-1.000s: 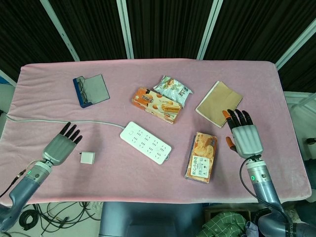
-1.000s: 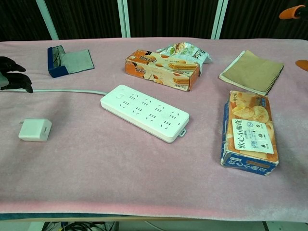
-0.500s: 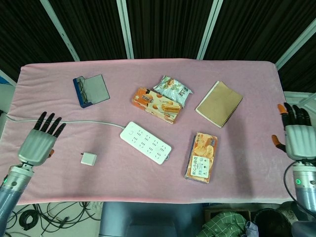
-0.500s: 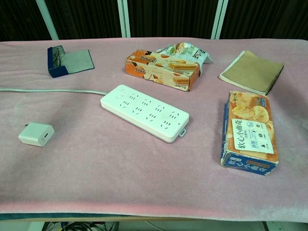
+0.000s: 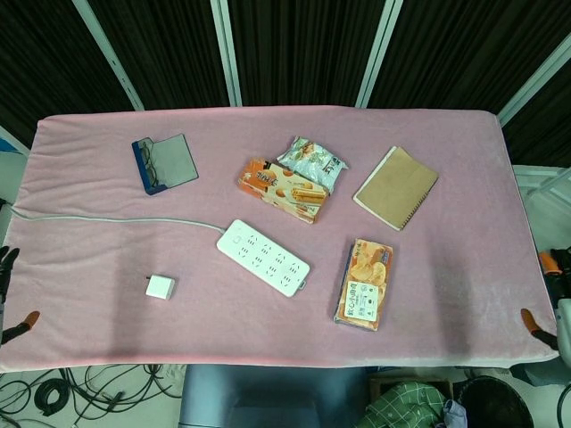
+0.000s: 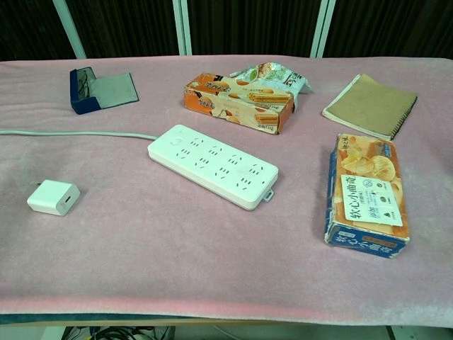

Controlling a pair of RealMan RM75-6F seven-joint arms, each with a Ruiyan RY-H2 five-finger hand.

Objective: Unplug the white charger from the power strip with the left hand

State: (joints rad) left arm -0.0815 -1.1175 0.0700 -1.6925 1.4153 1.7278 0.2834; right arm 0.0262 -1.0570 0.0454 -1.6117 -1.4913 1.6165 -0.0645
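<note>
The white charger lies loose on the pink cloth, left of the white power strip and apart from it. None of the strip's sockets has anything plugged in. Its grey cable runs off to the left edge. Only the fingertips of my left hand show at the head view's left border, off the table, spread and holding nothing. My right hand shows the same way at the right border, beyond the table's edge. The chest view shows neither hand.
A blue glasses case lies at the back left. An orange snack box and a snack bag sit behind the strip. A brown notebook is at the back right, and another orange box lies to the strip's right.
Both hands have drawn back outward, from over the table to its left and right borders. The charger shifted slightly after the left hand left it.
</note>
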